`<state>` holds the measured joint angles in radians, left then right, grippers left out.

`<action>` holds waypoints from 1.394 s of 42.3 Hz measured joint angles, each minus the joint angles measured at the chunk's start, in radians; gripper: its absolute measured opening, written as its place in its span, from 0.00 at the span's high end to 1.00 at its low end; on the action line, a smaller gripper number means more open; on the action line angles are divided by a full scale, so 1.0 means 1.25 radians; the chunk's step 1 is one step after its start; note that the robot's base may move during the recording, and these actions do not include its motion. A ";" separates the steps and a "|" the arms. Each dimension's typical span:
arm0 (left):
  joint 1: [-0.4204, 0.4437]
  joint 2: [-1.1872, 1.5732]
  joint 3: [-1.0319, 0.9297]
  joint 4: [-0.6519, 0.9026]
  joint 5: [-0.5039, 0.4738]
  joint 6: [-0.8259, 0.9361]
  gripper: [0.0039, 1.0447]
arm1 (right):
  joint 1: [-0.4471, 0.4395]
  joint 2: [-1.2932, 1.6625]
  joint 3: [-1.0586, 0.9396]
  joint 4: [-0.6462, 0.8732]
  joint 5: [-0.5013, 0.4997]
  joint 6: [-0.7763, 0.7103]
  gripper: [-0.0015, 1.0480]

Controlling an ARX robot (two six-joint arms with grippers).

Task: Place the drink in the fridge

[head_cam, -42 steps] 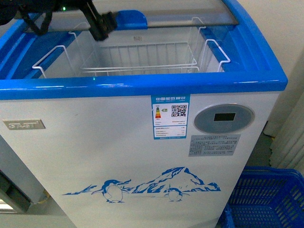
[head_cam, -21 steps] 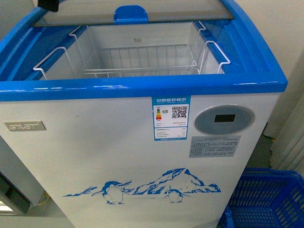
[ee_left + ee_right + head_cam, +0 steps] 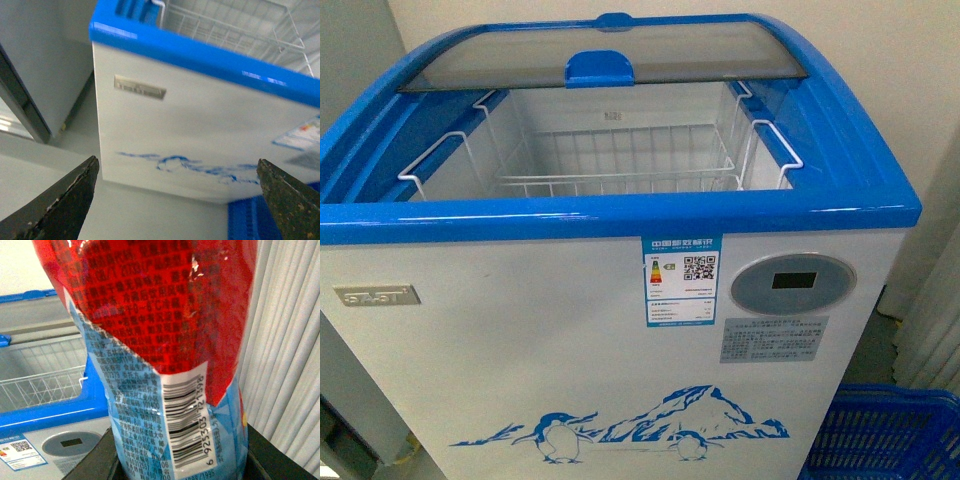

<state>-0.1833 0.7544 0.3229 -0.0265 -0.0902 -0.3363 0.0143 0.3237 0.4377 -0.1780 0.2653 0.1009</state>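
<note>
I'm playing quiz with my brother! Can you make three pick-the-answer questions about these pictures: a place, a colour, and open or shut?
1. Where is the drink? A on the floor B in the right pincer C on a chair
2. The fridge rim is: A blue B green C yellow
3. The left pincer is: A holding a cup B holding a spoon C open, empty
Answers: B, dark pincer parts flank it in the right wrist view; A, blue all round; C, spread wide, nothing inside.

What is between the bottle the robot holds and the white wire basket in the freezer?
The fridge's blue rim, seen in the right wrist view: the drink is outside it, the wire basket inside.
</note>
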 joint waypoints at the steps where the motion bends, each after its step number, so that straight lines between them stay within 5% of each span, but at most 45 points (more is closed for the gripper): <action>1: -0.005 -0.023 -0.011 -0.008 -0.008 0.000 0.08 | 0.000 0.000 0.000 0.000 0.000 0.000 0.61; 8: -0.017 -0.421 -0.179 0.094 -0.085 0.184 0.37 | -0.012 0.010 0.005 -0.013 -0.017 -0.008 0.61; 11: 0.000 -0.519 -0.193 0.033 -0.067 0.224 0.50 | -0.115 0.083 0.114 -0.256 -0.280 -0.119 0.61; 14: 0.050 -0.547 -0.202 0.020 0.010 0.246 0.65 | -0.134 0.194 0.161 -0.329 -0.460 -0.276 0.61; 18: 0.132 -0.559 -0.211 0.019 0.059 0.254 0.82 | -0.095 0.341 0.222 -0.226 -0.467 -0.460 0.61; 22: 0.141 -0.567 -0.216 0.019 0.069 0.257 0.98 | -0.056 0.497 0.301 -0.112 -0.437 -0.663 0.61; 29: 0.143 -0.597 -0.246 0.020 0.072 0.261 0.98 | 0.033 0.749 0.464 -0.055 -0.410 -1.115 0.61; 33: 0.143 -0.598 -0.246 0.020 0.072 0.261 0.98 | 0.102 0.879 0.553 -0.017 -0.333 -1.253 0.61; 43: 0.143 -0.599 -0.246 0.020 0.072 0.261 0.98 | 0.197 1.101 0.736 0.049 -0.218 -1.238 0.61; 59: 0.143 -0.599 -0.246 0.020 0.072 0.261 0.98 | 0.243 1.301 0.817 0.222 -0.166 -1.223 0.61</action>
<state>-0.0051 0.0059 0.0154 -0.0021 -0.0002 -0.0097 0.3176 1.9495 1.4593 0.0994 0.0578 -1.4273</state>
